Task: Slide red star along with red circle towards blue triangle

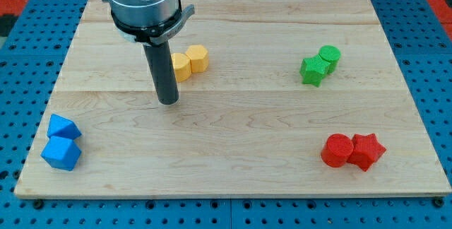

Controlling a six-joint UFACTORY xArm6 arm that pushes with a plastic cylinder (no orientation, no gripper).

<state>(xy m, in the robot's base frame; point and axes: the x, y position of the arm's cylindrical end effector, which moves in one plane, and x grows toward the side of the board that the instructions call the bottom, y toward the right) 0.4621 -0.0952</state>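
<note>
The red star (368, 150) lies at the view's lower right, touching the red circle (337, 150) on its left. The blue triangle (63, 126) sits at the lower left, just above a blue cube (61, 153). My tip (168, 101) rests on the board at centre left, just left of and below the yellow blocks. It is far from both red blocks and well to the right of the blue ones.
Two yellow blocks (190, 62) touch each other just right of the rod. A green star (311, 71) and a green circle (328, 57) touch at the upper right. The wooden board (247, 126) sits on a blue pegboard table.
</note>
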